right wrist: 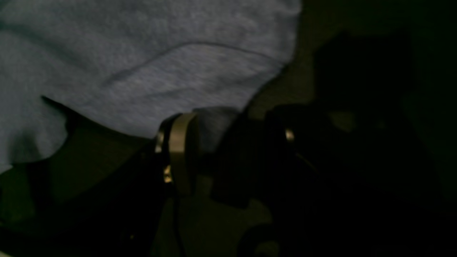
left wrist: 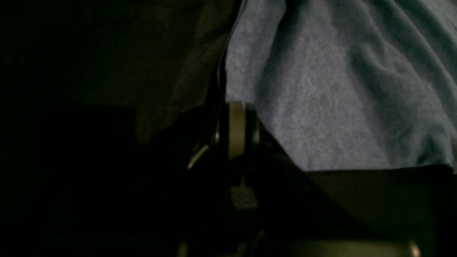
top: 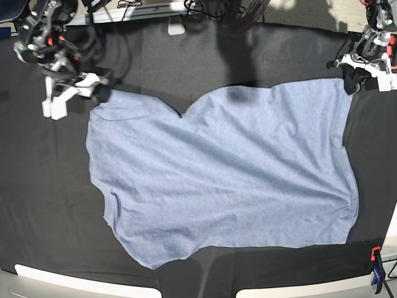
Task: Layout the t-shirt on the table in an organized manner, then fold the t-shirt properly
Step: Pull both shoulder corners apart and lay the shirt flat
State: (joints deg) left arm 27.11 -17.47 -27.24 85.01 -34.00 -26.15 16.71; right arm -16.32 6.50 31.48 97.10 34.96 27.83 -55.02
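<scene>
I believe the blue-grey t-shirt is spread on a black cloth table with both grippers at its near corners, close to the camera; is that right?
Not quite. The t-shirt does lie spread on the black table, but the left gripper and the right gripper are at its far corners, toward the top of the base view, not the near ones.

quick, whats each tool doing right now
left tool: shut on the t-shirt corner
right tool: open around the t-shirt edge, not clamped

Both wrist views v. dark, blurred; left hand [left wrist: 235,107] tips lost in shadow; t-shirt [left wrist: 339,89] cut off.
</scene>
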